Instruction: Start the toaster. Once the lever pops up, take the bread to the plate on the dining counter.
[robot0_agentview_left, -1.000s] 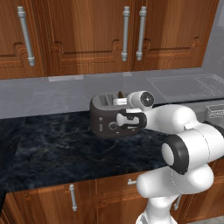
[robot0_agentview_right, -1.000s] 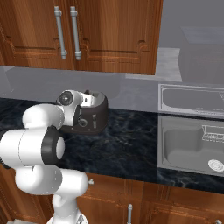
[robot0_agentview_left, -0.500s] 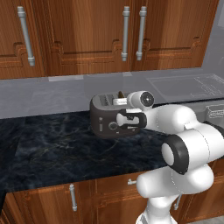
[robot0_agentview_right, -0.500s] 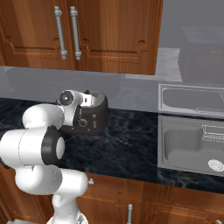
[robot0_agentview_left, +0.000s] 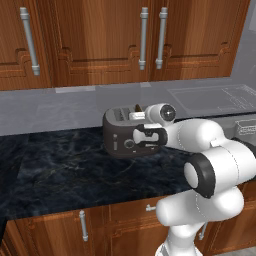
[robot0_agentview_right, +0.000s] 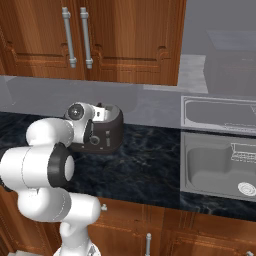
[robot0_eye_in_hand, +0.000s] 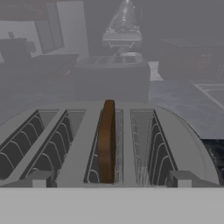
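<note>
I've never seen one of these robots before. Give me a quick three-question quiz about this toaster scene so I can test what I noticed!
1. True or false: the bread stands in one of the slots of the toaster.
2. How many slots does the toaster have? A) two B) four C) six
3. Fill in: in the right base view, the basin set into the counter to the right of the toaster is a ____.

Key: 1 true; 2 B; 3 sink.
</note>
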